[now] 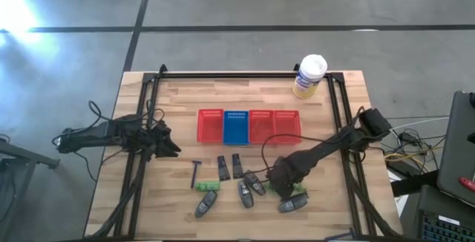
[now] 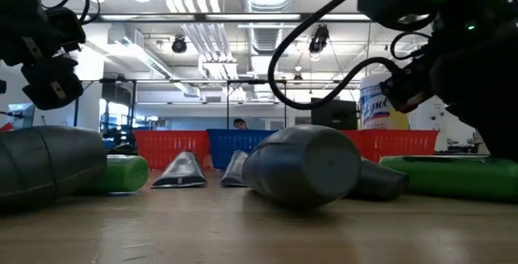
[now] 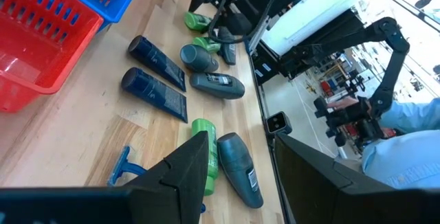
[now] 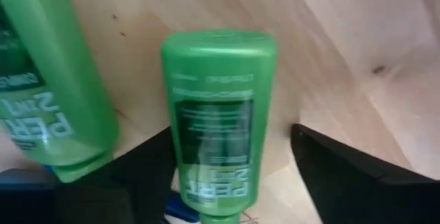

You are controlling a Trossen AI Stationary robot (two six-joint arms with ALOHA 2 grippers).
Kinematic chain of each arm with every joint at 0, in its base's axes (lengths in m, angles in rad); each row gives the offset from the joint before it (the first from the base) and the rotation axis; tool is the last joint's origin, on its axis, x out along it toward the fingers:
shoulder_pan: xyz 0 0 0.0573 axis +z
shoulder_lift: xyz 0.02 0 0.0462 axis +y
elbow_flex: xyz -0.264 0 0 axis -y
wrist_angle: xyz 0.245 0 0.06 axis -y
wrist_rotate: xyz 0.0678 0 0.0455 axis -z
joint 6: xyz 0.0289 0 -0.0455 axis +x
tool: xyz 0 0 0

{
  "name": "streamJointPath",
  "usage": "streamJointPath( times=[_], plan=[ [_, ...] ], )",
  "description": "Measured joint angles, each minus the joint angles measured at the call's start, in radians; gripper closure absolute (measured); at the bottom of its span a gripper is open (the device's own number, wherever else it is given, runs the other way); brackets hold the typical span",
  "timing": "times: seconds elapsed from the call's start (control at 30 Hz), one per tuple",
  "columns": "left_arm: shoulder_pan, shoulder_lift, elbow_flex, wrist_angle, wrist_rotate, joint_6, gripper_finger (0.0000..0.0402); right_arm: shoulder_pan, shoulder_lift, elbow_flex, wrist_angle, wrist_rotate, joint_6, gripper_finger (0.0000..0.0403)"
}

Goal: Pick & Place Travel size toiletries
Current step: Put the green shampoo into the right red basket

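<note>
The toiletries lie in a loose group near the table's near edge: grey rounded tubes (image 1: 205, 203) (image 1: 245, 194), dark flat wedges (image 1: 222, 166), a green packet (image 1: 206, 187) and a dark-handled razor (image 1: 196, 174). My right gripper (image 1: 286, 182) is low over the right end of this group, open. In the right wrist view its fingers (image 4: 230, 131) stand on either side of a green bottle (image 4: 216, 114) lying on the wood, with bare wood showing between the bottle and one finger (image 4: 344, 176). A second green bottle (image 4: 48, 80) lies beside it. My left gripper (image 1: 167, 142) (image 3: 239, 141) hovers open at the table's left.
A row of mesh baskets, red (image 1: 210, 125), blue (image 1: 236, 126) and two more red (image 1: 273, 125), sits at the table's middle, beyond the toiletries. A white-capped yellowish canister (image 1: 310, 75) stands at the far right corner. Black frame rails (image 1: 137, 175) run along both sides.
</note>
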Motion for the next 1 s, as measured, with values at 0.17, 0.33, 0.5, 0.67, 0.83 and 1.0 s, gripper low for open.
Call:
streamJointPath(
  times=[0.17, 0.33, 0.5, 0.67, 0.83, 1.0],
  plan=[
    [0.000, 0.000, 0.000, 0.000, 0.000, 0.000, 0.0229, 0.000, -0.059, -0.050, -0.005, 0.007, -0.002, 0.0246],
    [0.000, 0.000, 0.000, 0.000, 0.000, 0.000, 0.0229, -0.005, -0.206, -0.069, -0.025, 0.043, 0.070, 0.0307],
    [0.000, 0.000, 0.000, 0.000, 0.000, 0.000, 0.0229, -0.084, -0.436, -0.066, -0.057, 0.171, 0.204, 0.0300],
    [0.000, 0.000, 0.000, 0.000, 0.000, 0.000, 0.0229, -0.309, -0.601, -0.098, -0.053, 0.332, 0.277, 0.0282],
    [0.000, 0.000, 0.000, 0.000, 0.000, 0.000, 0.0229, -0.570, -0.622, -0.173, -0.035, 0.232, 0.077, 0.0283],
    [0.000, 0.000, 0.000, 0.000, 0.000, 0.000, 0.0229, -0.694, -0.585, -0.209, 0.117, 0.140, -0.031, 0.0270]
  ],
)
